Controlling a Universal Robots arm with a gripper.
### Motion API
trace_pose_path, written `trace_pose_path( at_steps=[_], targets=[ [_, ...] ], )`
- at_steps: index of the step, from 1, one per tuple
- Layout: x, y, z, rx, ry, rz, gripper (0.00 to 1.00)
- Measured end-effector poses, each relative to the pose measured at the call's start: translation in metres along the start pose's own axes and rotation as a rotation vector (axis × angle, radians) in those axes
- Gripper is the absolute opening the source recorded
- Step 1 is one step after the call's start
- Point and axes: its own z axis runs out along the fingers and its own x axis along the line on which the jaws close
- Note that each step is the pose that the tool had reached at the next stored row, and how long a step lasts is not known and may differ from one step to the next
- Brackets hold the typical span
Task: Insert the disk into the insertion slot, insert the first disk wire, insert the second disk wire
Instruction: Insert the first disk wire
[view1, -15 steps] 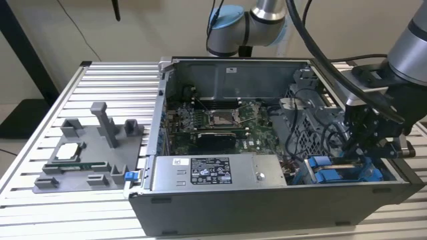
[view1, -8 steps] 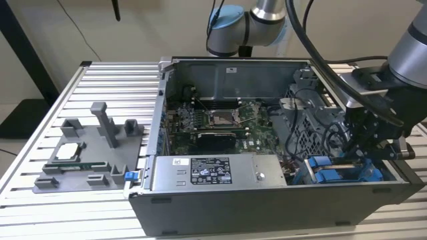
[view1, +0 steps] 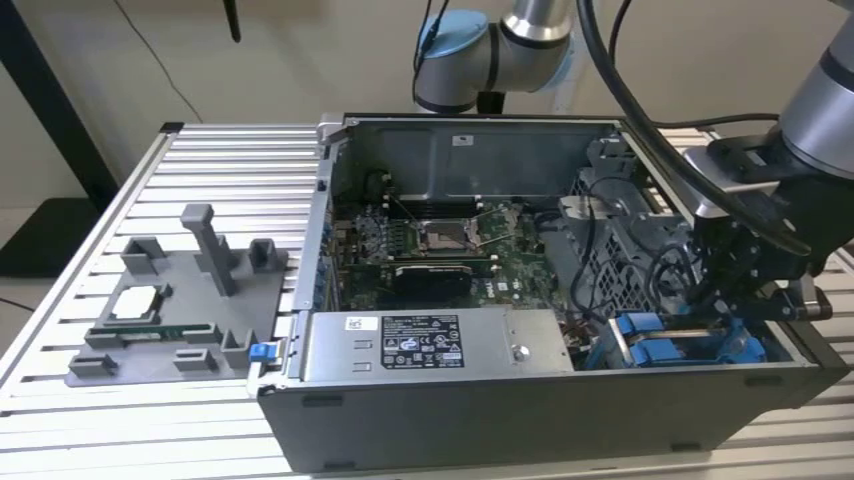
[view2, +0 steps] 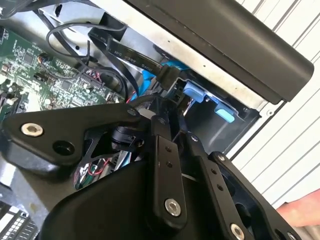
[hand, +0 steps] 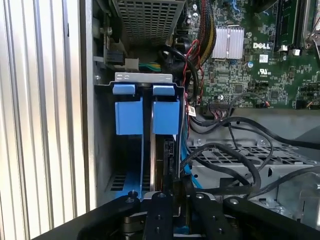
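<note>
We judge the step in hand to be a disk wire. The gripper (view2: 169, 114) is pinched narrow on the black plug (view2: 167, 76) of the flat disk wire (view2: 134, 58), right at the disk (hand: 165, 117). The disk stands on edge in its blue carrier inside the insertion slot (hand: 142, 77), at the front corner of the computer case (view1: 534, 420) on the exterior view's right.

To do this well, we would keep the plug square to its socket, which we cannot see. We would press straight along the slot's line and let the wire trail free of the loose black cables (hand: 235, 120) beside the bay. A tilted plug could jam.

We count one gripper, one disk, one slot, two blue tabs (hand: 125, 89), one wire in the grasp, one labelled power-supply box (view1: 400, 345) and one table (view1: 200, 440).
</note>
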Motion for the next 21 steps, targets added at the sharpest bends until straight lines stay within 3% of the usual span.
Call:
trace_pose_path(
  at_steps=[11, 15, 21],
  targets=[
    [0.0015, 0.0015, -0.0051, 0.0016, 0.0032, 0.011, 0.00],
    [0.0017, 0.0043, -0.0046, 0.0133, 0.0055, 0.010, 0.00],
    [0.0017, 0.0080, -0.0038, 0.0383, 0.0091, 0.008, 0.00]
  ],
)
